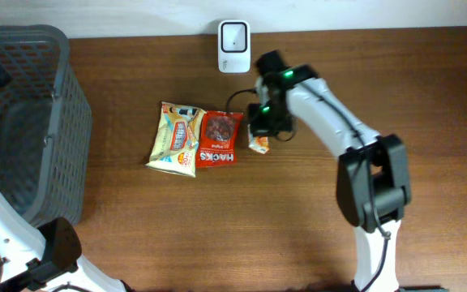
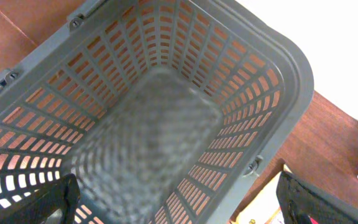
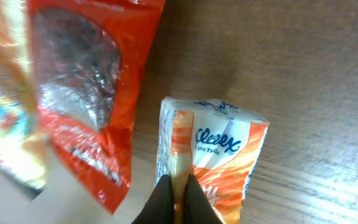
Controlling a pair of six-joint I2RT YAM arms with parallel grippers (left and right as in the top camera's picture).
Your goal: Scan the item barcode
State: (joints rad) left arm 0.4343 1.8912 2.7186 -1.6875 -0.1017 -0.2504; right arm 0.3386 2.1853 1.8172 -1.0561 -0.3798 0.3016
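Right end effector (image 3: 179,184) pinches the edge of the Kleenex pack (image 3: 219,155) on the tabletop (image 3: 303,62) beside a red snack bag (image 3: 86,93); lifting well calls for a firm, level hold, then presenting its barcode face squarely to the white scanner (image 1: 233,46).

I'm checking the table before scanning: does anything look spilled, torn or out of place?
Nothing stands out. The tissue pack looks intact, pinched at one edge by the right gripper. The red bag and yellow bag lie flat side by side next to it.
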